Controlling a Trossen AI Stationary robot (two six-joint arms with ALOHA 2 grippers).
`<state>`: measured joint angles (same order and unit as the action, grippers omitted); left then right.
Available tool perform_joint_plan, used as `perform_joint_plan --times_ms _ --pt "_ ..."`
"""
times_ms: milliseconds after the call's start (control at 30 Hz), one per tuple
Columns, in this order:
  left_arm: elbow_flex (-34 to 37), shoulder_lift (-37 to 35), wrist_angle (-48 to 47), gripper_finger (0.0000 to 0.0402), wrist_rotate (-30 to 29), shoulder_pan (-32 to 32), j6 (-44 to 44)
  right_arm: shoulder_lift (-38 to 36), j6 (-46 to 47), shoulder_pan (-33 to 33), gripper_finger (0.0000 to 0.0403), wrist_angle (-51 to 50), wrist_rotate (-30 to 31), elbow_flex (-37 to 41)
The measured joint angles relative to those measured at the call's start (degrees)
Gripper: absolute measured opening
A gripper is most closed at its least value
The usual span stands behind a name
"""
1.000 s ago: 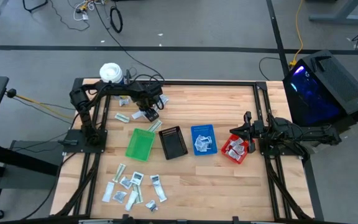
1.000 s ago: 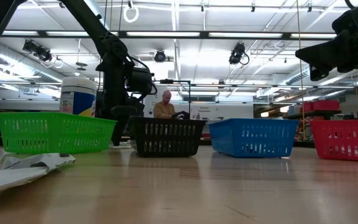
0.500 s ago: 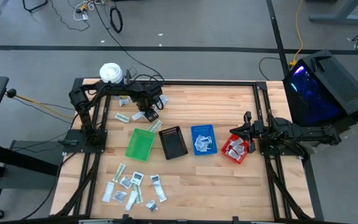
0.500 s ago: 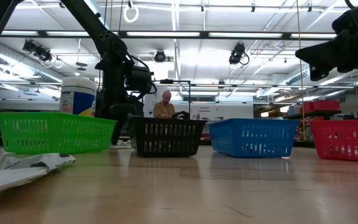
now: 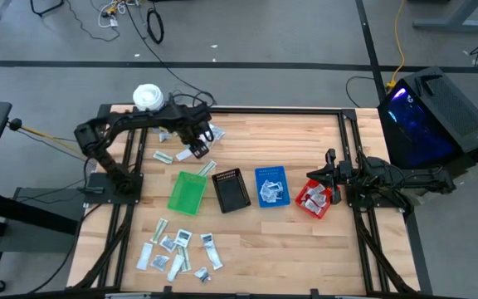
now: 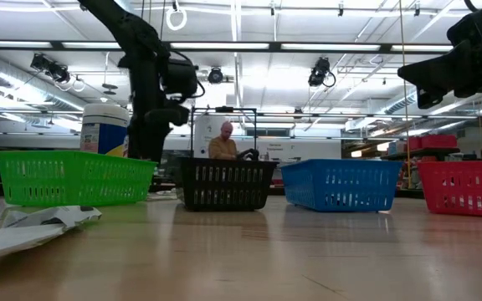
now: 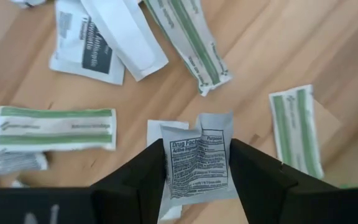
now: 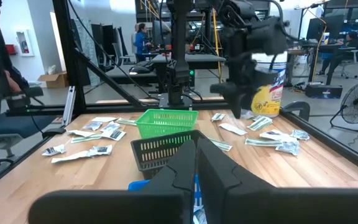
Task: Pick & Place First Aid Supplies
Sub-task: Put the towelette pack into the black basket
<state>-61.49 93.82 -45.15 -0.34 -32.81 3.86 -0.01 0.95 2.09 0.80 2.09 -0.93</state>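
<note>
From above, the left hand (image 5: pixel 197 143) hangs over the far left part of the counter (image 5: pixel 305 241), just beyond the green bin (image 5: pixel 187 192), with loose packets (image 5: pixel 163 155) around it; the black bin (image 5: pixel 231 189), blue bin (image 5: pixel 270 185) and red bin (image 5: pixel 314 199) follow in a row, and wide bare wood lies behind and in front of them. A second scatter of packets (image 5: pixel 177 249) sits near the front left edge. The right hand (image 5: pixel 324 174) waits over the red bin, fingers pressed together on nothing. At counter level, the left arm rises behind the green bin (image 6: pixel 74 177), beside a white tub (image 6: pixel 105 130). In the left wrist view, the left hand (image 7: pixel 199 169) pinches a small printed sachet (image 7: pixel 197 163) between half-closed fingers, lifted above the strip packets (image 7: pixel 55 120) on the wood. The right wrist view shows the right hand (image 8: pixel 196 163) shut.
</note>
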Motion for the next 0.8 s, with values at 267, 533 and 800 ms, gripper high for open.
perform_joint_plan --times_ms 267,533,800 --pt "0.0 -7.5 -1.2 0.0179 0.0 3.1 2.6 0.0 0.0 0.0 0.0023 0.0 0.0 0.0" --pt "-0.9 -9.8 -2.0 0.0179 0.0 8.7 4.6 0.0 0.0 0.0 0.0023 0.0 0.0 0.0" --pt "-6.2 -9.8 -1.8 0.0179 0.0 13.6 4.5 0.0 0.0 0.0 0.0023 0.0 0.0 0.0"
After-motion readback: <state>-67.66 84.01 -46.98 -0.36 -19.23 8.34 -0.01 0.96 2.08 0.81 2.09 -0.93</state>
